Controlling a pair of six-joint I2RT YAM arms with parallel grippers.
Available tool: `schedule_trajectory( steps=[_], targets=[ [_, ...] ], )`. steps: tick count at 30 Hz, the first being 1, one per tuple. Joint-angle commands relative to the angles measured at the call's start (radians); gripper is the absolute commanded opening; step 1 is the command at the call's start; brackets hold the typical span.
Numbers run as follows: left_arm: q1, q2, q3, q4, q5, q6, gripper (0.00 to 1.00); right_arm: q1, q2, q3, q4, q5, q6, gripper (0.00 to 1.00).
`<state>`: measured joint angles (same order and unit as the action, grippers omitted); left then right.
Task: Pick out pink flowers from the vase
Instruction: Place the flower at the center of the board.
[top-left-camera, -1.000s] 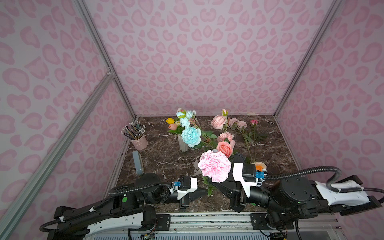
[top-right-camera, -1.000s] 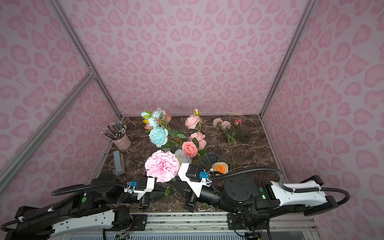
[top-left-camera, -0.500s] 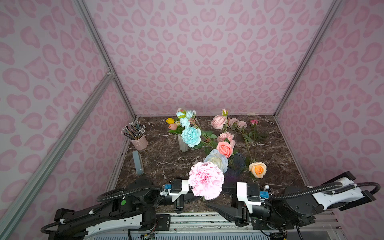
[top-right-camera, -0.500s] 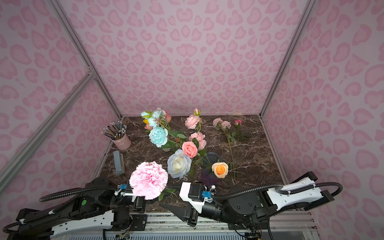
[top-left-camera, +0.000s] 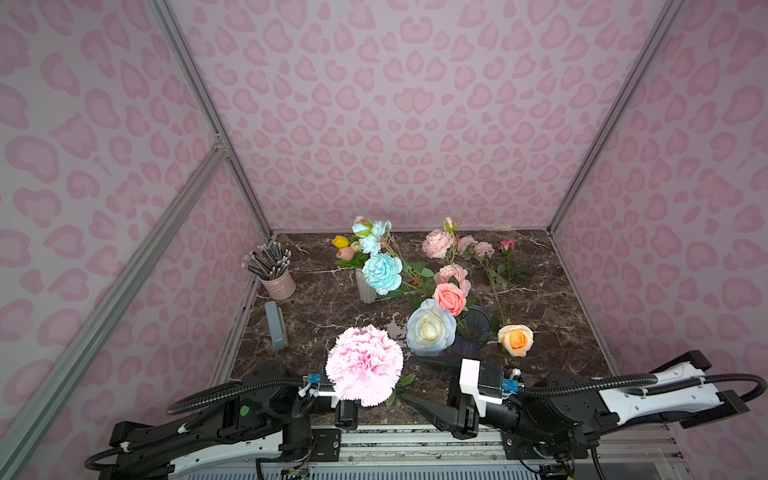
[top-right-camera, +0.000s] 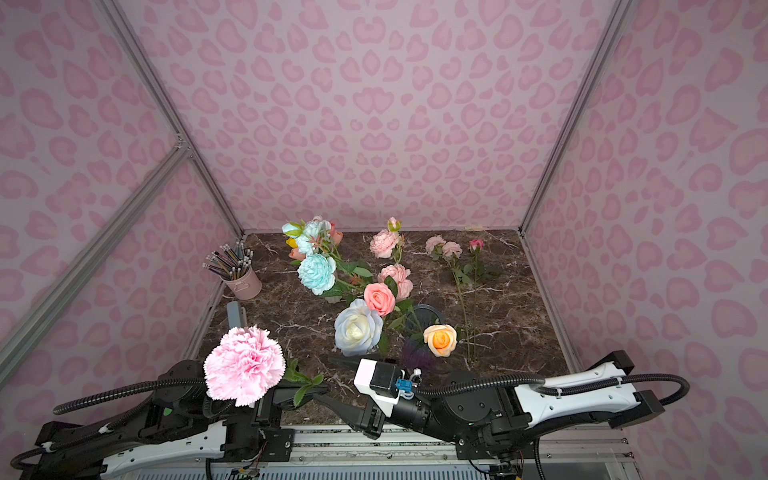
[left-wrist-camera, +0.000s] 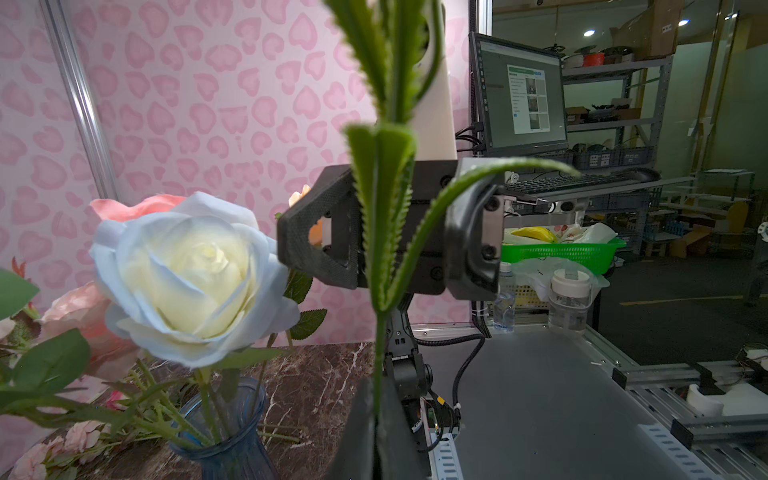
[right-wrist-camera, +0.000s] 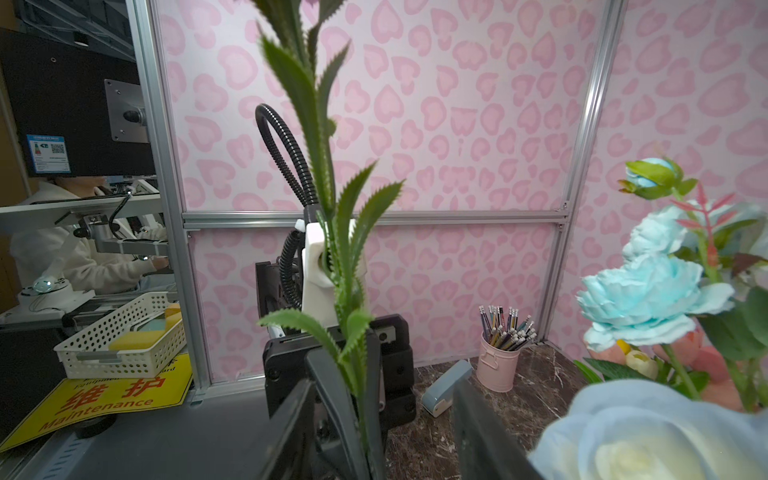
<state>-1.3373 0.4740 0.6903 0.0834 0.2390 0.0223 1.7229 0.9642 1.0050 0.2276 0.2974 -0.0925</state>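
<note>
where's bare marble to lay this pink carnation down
Widest bare marble: between the grey stapler, the white vase and the pink carnation. Another strip runs between the laid-down pink roses and the right-hand wall. Crowded around the dark glass vase and the blue-white rose.

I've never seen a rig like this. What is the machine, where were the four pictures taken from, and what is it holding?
This is a robot with two arms at a marble table. Two pictures look down from two cameras overhead; the other two come from a small camera on each wrist. The left gripper is shut on the stem of a pink carnation. The right gripper is open, close to that stem. On the table stand a dark glass vase holding roses, a white vase with blue flowers and a pencil cup; some pink flowers lie at the back.
</note>
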Motion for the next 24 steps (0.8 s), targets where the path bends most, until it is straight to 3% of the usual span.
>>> schedule_trajectory(
  steps=[1, 6, 12, 16, 21, 24],
  targets=[
    [0.001, -0.001, -0.001, 0.052, 0.017, -0.01, 0.02, -0.014, 0.021, 0.0, 0.069, -0.08, 0.037, 0.48],
    [0.0, -0.01, -0.008, 0.052, 0.01, -0.016, 0.02, -0.026, 0.054, 0.017, 0.055, -0.116, 0.049, 0.44],
    [0.001, -0.008, -0.008, 0.058, 0.019, -0.017, 0.02, -0.046, 0.059, 0.005, 0.064, -0.121, 0.069, 0.27],
    [0.0, -0.006, -0.009, 0.054, 0.024, -0.019, 0.02, -0.057, 0.068, 0.004, 0.065, -0.122, 0.083, 0.21],
    [0.001, -0.011, -0.014, 0.055, 0.022, -0.023, 0.02, -0.065, 0.077, 0.007, 0.062, -0.13, 0.086, 0.02],
    [0.001, -0.011, -0.011, 0.044, 0.017, -0.027, 0.03, -0.065, 0.076, 0.016, 0.061, -0.13, 0.08, 0.0]
  ],
)
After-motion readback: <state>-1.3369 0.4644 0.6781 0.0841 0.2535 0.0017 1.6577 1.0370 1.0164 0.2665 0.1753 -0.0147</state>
